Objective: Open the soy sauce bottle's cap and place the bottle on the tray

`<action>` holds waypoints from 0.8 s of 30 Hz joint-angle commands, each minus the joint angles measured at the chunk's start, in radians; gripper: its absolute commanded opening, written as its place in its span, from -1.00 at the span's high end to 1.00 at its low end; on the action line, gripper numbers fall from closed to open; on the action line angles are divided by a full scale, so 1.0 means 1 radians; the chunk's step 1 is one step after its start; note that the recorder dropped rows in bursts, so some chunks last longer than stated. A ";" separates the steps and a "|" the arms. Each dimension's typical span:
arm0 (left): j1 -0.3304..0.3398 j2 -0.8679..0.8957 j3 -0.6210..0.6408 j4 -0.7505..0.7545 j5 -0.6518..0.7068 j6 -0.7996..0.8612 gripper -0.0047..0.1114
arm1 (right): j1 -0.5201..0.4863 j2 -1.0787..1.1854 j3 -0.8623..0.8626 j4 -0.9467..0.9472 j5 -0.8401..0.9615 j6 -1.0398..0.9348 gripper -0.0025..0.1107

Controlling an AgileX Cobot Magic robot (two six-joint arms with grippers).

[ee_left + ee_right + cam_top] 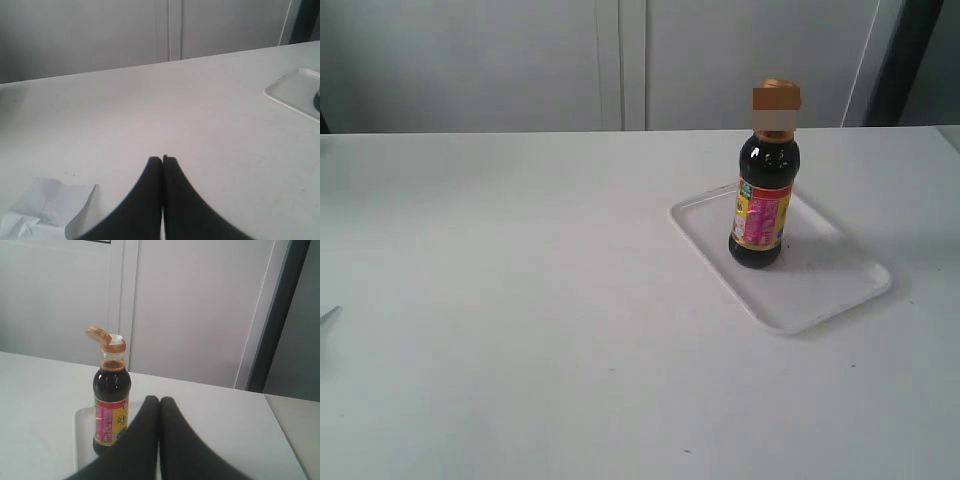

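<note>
The soy sauce bottle [762, 200] stands upright on the white tray [840, 285], right of the table's middle. In the right wrist view the bottle [111, 405] shows its orange-brown cap [98, 333] flipped back, with the white spout bare. The tray's rim [78, 440] shows beside the bottle there. My right gripper [159, 399] is shut and empty, a short way from the bottle and apart from it. My left gripper [162, 158] is shut and empty over bare table, far from the tray's corner [295, 92]. Neither arm shows in the exterior view.
A crumpled white paper [42, 207] lies on the table beside the left gripper. A pale wall with a vertical seam [632, 60] runs behind the table's far edge. The table's right edge [282, 435] is near the tray.
</note>
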 commanded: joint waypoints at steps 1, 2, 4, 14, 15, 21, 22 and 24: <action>0.001 -0.018 0.041 -0.017 -0.053 -0.013 0.92 | 0.000 -0.010 0.006 0.006 0.006 0.004 0.96; 0.001 -0.018 0.041 -0.026 -0.049 -0.022 0.92 | 0.000 -0.010 0.006 0.006 0.006 0.004 0.96; 0.001 -0.018 0.041 -0.026 -0.047 -0.029 0.92 | 0.000 -0.010 0.006 0.006 0.006 0.004 0.96; 0.001 -0.018 0.041 -0.026 -0.047 -0.029 0.92 | 0.000 -0.010 0.006 0.006 0.006 0.004 0.96; 0.001 -0.018 0.041 -0.026 -0.047 -0.029 0.92 | 0.000 -0.010 0.006 0.008 0.006 0.004 0.96; 0.001 -0.018 0.041 -0.026 -0.047 -0.029 0.92 | 0.000 -0.010 0.006 0.008 0.006 0.004 0.96; 0.001 -0.018 0.041 -0.026 -0.047 -0.029 0.92 | 0.000 -0.010 0.006 0.008 0.006 0.004 0.96; 0.001 -0.018 0.041 -0.026 -0.049 -0.018 0.92 | 0.000 -0.010 0.006 0.008 0.006 0.004 0.96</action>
